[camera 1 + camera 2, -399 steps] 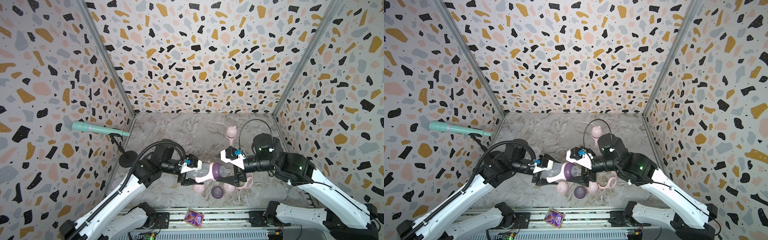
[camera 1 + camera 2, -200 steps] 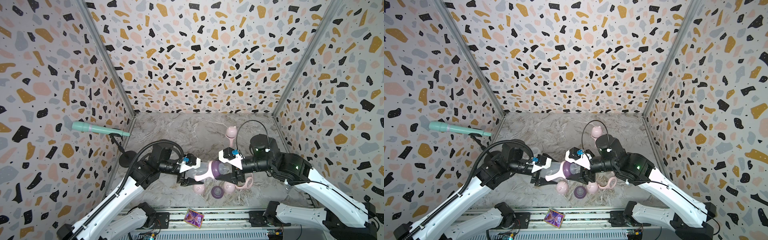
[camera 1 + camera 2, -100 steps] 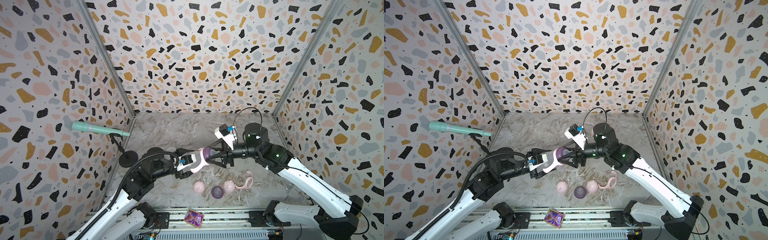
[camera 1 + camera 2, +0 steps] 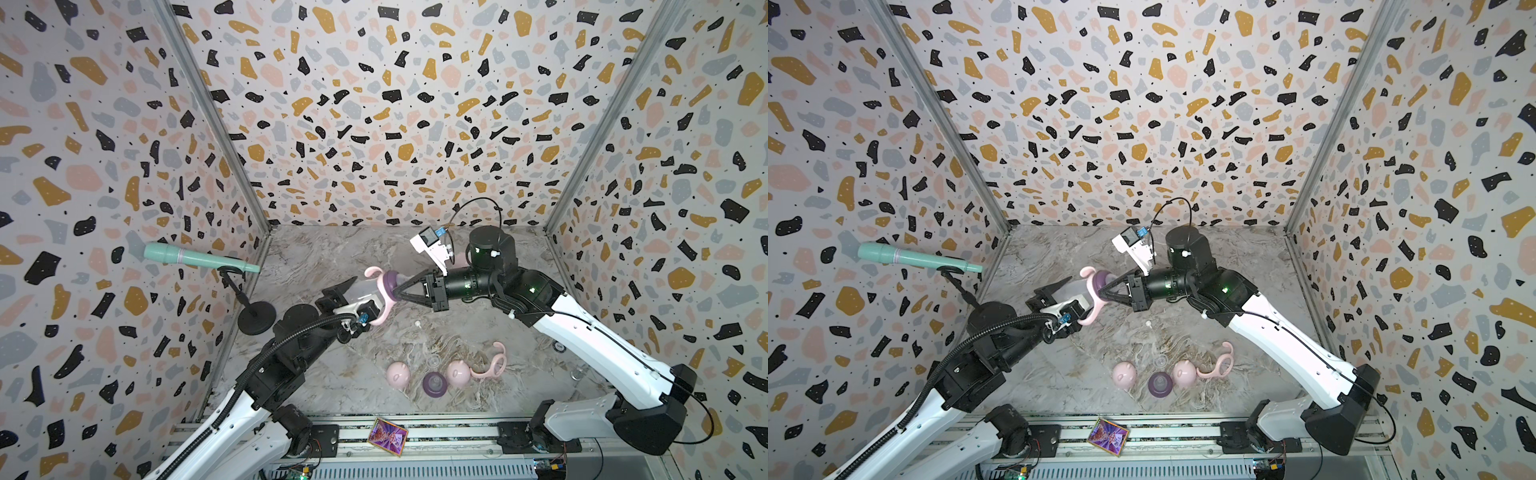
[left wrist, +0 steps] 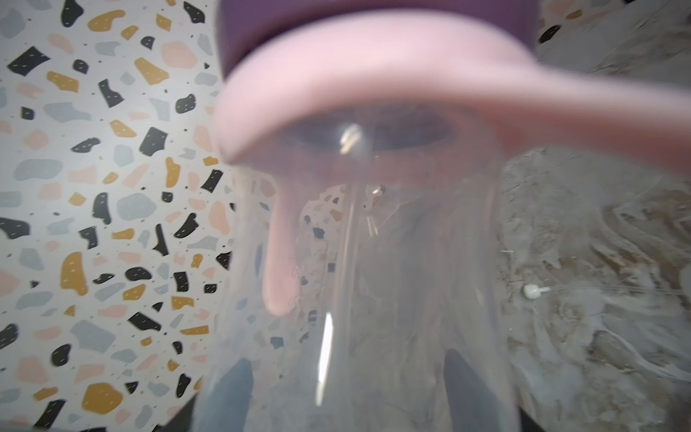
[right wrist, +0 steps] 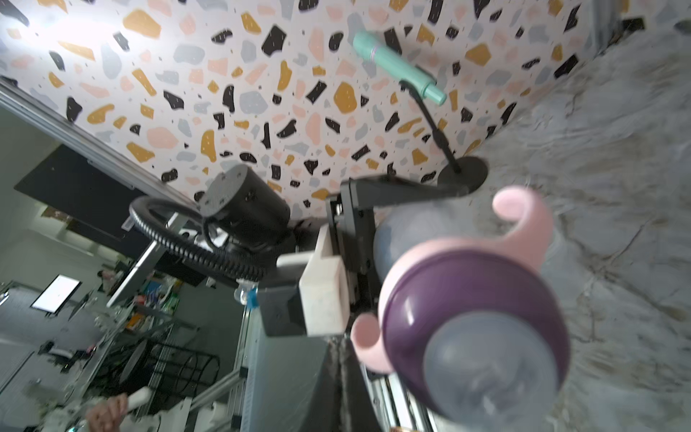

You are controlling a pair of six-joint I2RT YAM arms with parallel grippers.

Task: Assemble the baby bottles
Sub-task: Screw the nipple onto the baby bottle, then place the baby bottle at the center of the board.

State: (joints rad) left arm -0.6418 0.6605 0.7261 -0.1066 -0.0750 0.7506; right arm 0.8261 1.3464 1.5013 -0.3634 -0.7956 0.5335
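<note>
Mid-frame, our left pincer (image 4: 357, 297) grasps the clear bottle (image 4: 369, 291); our right pincer (image 4: 398, 289) is clenched at its purple ring (image 4: 390, 282).

Twin high front views, down onto the tabletop (image 4: 311, 257); both wrist cameras close on one shared bottle (image 5: 374, 280).

3 terrazzo-patterned walls (image 4: 374, 104) enclose a grey marbled floor (image 4: 332, 257), evenly lit

No legible text, label, brand or number anywhere
</note>
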